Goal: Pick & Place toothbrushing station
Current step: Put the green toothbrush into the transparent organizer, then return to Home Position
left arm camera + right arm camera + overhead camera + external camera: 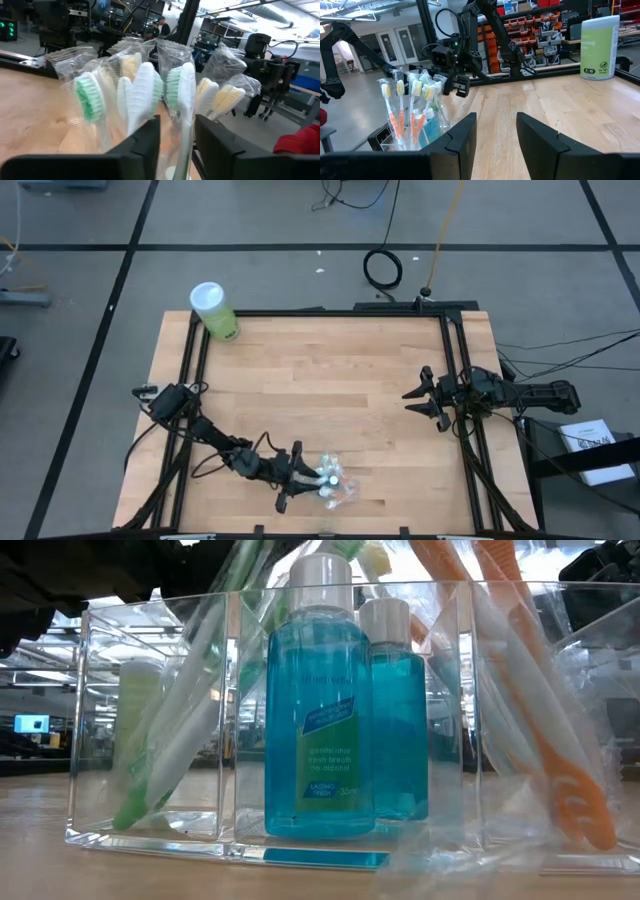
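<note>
Clear organizer (150,830) at front edge, near middle, w/ 2 blue bottles (315,720) and wrapped toothbrushes (180,90). Left gripper (292,478) just beside it, fingers apart around 1 brush. Right gripper (422,397) near right edge, released, holding nothing.

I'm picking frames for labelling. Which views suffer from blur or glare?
Low view: the clear holder shows pale reflections, but the blue bottles are sharp. Left wrist view: the wrapped toothbrushes are soft and the plastic glints. High view: the station is tiny, with little detail. Right wrist view: the green canister reads clearly.
</note>
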